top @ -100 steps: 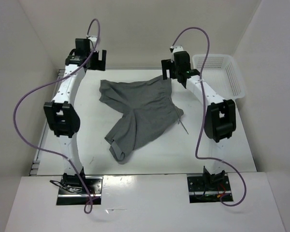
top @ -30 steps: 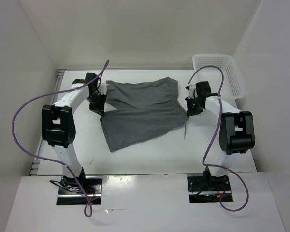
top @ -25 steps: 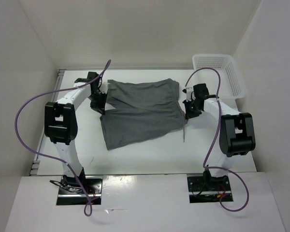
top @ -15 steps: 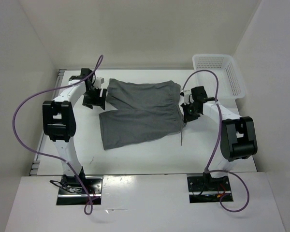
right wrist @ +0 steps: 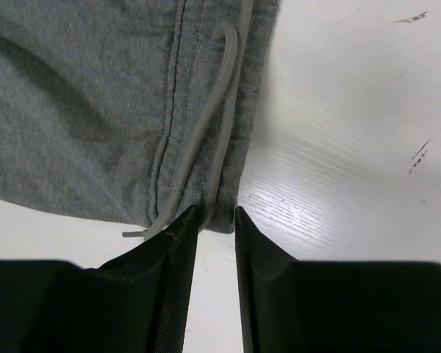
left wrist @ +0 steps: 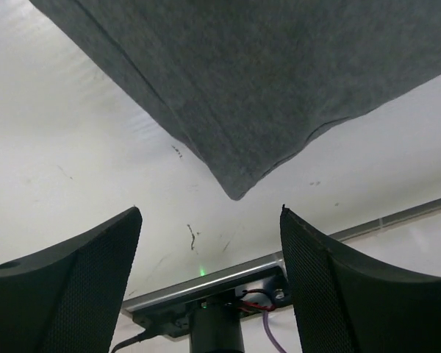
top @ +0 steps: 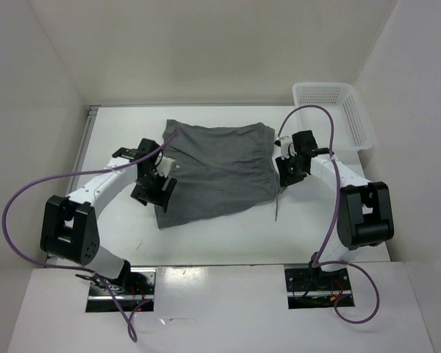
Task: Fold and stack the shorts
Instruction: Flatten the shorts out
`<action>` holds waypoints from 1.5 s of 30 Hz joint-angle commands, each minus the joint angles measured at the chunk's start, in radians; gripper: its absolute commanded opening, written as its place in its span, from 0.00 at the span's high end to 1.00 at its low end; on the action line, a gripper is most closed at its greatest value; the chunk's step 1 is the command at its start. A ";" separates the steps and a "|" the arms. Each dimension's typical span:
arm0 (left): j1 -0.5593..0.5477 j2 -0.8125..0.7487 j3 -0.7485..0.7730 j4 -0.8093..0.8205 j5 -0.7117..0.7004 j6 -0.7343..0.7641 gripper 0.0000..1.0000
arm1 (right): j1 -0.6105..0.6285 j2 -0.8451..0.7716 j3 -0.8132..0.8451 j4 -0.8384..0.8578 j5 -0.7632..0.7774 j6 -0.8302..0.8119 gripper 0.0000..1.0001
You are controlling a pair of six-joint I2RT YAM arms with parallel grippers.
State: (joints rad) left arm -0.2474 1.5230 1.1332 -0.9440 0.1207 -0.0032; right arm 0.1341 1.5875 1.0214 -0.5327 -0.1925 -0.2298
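the white table (top: 228, 239) sits boxed in by pale walls (top: 51, 81) on three sides. its widest bare stretch is the near strip between the cloth and the arm bases. a second open area lies along the left side, beyond the left arm.

the shorts (top: 217, 169) lie flat on the middle of the table, toward the far side, in a rough rectangle. the far edge runs nearly straight, well short of the back wall. the near edge slants down to a pointed corner at the near left. the right edge is the stitched band, and bare table separates it from the white mesh basket (top: 364, 121) in the far right corner by the wall.

the left gripper (top: 156, 187) is at the shorts' left edge, just above that near-left corner. in its wrist view the left gripper (left wrist: 209, 213) stands wide apart with nothing between its fingers (left wrist: 95, 272). the cloth's corner points toward the gap from ahead.

the right gripper (top: 287, 168) sits at the band's near end. up close, the right gripper (right wrist: 216, 213) is parted by only a narrow slit. bare table shows through the slit and no cloth is clamped. its fingers (right wrist: 169, 272) touch or nearly touch the band's corner.

the drawstring (right wrist: 209, 125) loops along the band, and its loose end trails onto the table (top: 278, 207).
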 commanded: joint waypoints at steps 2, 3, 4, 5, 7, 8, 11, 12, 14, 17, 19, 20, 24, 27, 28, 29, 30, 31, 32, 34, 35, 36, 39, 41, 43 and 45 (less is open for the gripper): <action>-0.109 -0.087 -0.122 0.057 -0.102 0.003 0.17 | 0.012 0.006 0.034 -0.047 0.025 -0.100 0.68; -0.137 -0.087 -0.145 0.073 -0.165 0.003 0.16 | 0.012 0.006 0.034 -0.047 0.042 -0.111 0.68; -0.159 -0.087 -0.160 0.088 -0.185 0.003 0.16 | 0.012 0.006 0.019 -0.033 0.059 -0.124 0.68; -0.171 -0.087 -0.171 0.111 -0.199 0.003 0.16 | 0.012 0.006 0.019 -0.033 0.092 -0.125 0.68; -0.194 -0.087 -0.184 0.138 -0.239 0.003 0.16 | 0.012 0.015 -0.007 -0.007 0.117 -0.135 0.68; -0.194 -0.077 -0.184 0.164 -0.253 0.003 0.16 | 0.012 0.015 -0.007 -0.007 0.128 -0.135 0.68; -0.240 -0.063 -0.225 0.211 -0.276 0.003 0.22 | 0.012 0.034 -0.017 0.031 0.140 -0.126 0.66; -0.263 -0.046 -0.236 0.227 -0.276 0.003 0.26 | 0.012 0.045 -0.017 0.042 0.140 -0.126 0.66; -0.273 -0.018 -0.245 0.275 -0.300 0.003 0.34 | 0.012 0.054 -0.017 0.054 0.140 -0.126 0.66; -0.273 0.020 -0.233 0.297 -0.299 0.003 0.44 | 0.012 0.081 0.003 0.030 0.104 -0.140 0.66; -0.273 0.031 -0.224 0.288 -0.265 0.003 0.53 | 0.012 0.081 0.017 -0.037 0.029 -0.177 0.60; -0.273 0.031 -0.234 0.287 -0.265 0.003 0.57 | 0.012 0.081 0.029 -0.058 -0.002 -0.192 0.58; -0.273 0.031 -0.299 0.300 -0.265 0.003 0.79 | 0.012 0.063 0.019 -0.108 -0.077 -0.243 0.47; -0.273 0.031 -0.299 0.300 -0.256 0.003 0.91 | 0.012 0.072 0.019 -0.121 -0.116 -0.243 0.46; -0.273 0.031 -0.299 0.300 -0.256 0.003 0.95 | 0.012 0.072 0.019 -0.131 -0.143 -0.243 0.46; -0.273 0.031 -0.299 0.300 -0.256 0.003 0.97 | 0.012 0.081 0.043 -0.131 -0.154 -0.243 0.46; -0.264 0.031 -0.290 0.300 -0.265 0.003 1.00 | 0.012 0.081 0.052 -0.144 -0.163 -0.243 0.46; -0.263 0.031 -0.289 0.300 -0.265 0.003 1.00 | 0.012 0.092 0.061 -0.156 -0.179 -0.243 0.46; -0.263 0.031 -0.289 0.300 -0.265 0.003 1.00 | 0.012 0.092 0.072 -0.165 -0.179 -0.243 0.46; -0.253 0.022 -0.289 0.300 -0.265 0.003 1.00 | 0.021 0.092 0.072 -0.193 -0.179 -0.265 0.46; -0.253 0.022 -0.289 0.300 -0.265 0.003 1.00 | 0.021 0.092 0.056 -0.202 -0.191 -0.266 0.46; -0.253 0.022 -0.289 0.300 -0.265 0.003 1.00 | 0.038 0.092 0.042 -0.202 -0.191 -0.266 0.45; -0.253 0.022 -0.299 0.300 -0.274 0.003 1.00 | 0.100 0.083 -0.017 -0.190 -0.141 -0.276 0.45; -0.253 0.022 -0.299 0.300 -0.285 0.003 1.00 | 0.110 0.101 -0.017 -0.173 -0.128 -0.263 0.45; -0.243 0.012 -0.288 0.300 -0.296 0.003 1.00 | 0.110 0.120 -0.004 -0.150 -0.128 -0.237 0.47; -0.243 0.012 -0.288 0.300 -0.305 0.003 1.00 | 0.110 0.149 0.009 -0.124 -0.128 -0.206 0.50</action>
State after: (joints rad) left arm -0.5003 1.5536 0.8459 -0.6521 -0.1577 -0.0029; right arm 0.2447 1.7054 1.0130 -0.6834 -0.3267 -0.4717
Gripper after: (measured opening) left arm 0.011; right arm 0.510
